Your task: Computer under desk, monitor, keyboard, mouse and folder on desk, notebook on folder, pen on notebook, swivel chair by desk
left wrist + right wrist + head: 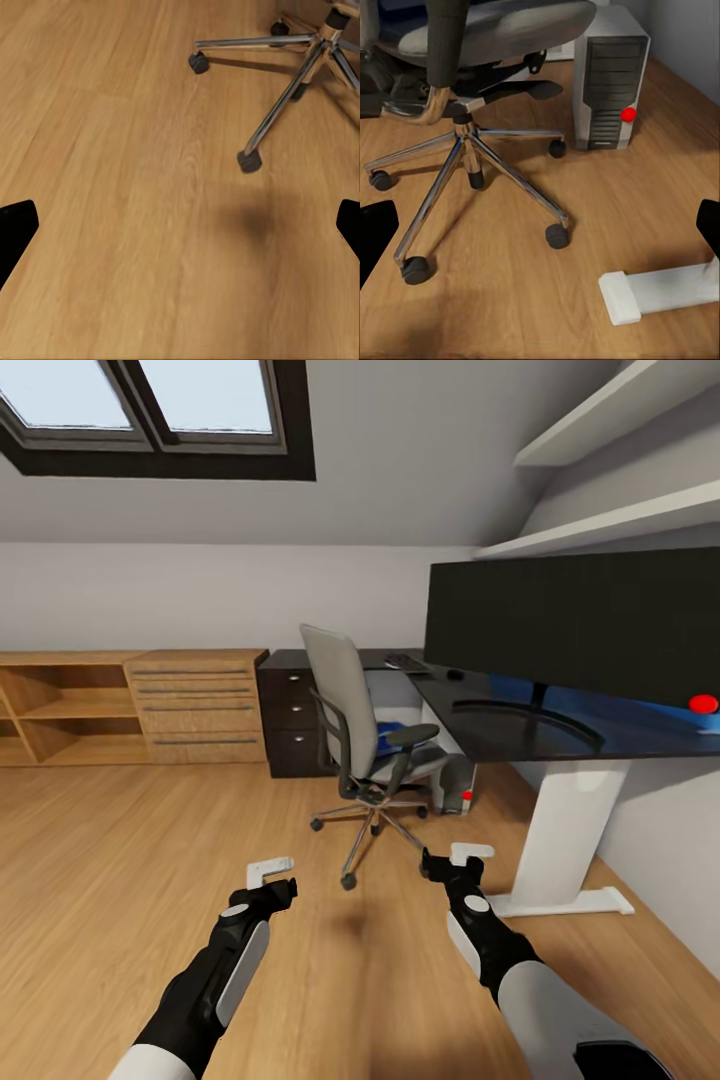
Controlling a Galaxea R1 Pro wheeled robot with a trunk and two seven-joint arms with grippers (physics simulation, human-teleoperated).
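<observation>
Ahead of both empty, wide-open tools, left (271, 871) and right (470, 854), stands the swivel chair (362, 732); right wrist view reveals the computer (608, 79) beside it.

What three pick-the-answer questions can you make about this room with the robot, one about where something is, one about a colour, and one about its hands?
1. Where is the computer?
A. on the floor under the desk
B. on the wooden dresser
C. on the swivel chair

2. What colour is the dot on the monitor?
A. green
B. red
C. yellow

3. What does the left gripper hold?
A. the keyboard
B. a pen
C. nothing

Answers: 1 A, the tower stands behind the chair below the desktop. 2 B, a red dot at its lower corner. 3 C, its fingers are apart over bare floor.
</observation>
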